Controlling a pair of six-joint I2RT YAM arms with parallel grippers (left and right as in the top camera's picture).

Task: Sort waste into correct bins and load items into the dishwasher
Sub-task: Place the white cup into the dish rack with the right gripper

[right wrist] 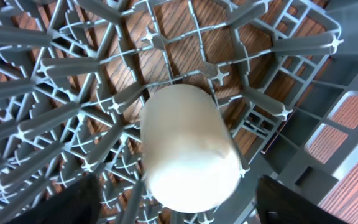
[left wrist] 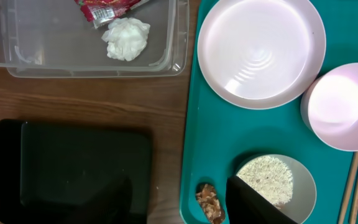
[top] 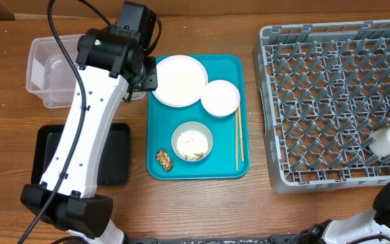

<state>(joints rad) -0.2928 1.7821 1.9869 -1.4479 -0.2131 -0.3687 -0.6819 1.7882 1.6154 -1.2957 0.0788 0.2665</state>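
We find R fingers (right wrist: 73,202) spread, small white cup (right wrist: 188,146) lying between them on grey rack (right wrist: 55,65) pegs. L fingers (left wrist: 253,199): part open.

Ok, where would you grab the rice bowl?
Pinch the rice bowl by its rim from straight above, one finger inside, one outside: it sits upright and open. Probably best on the side toward the chopsticks, away from the brown lump.
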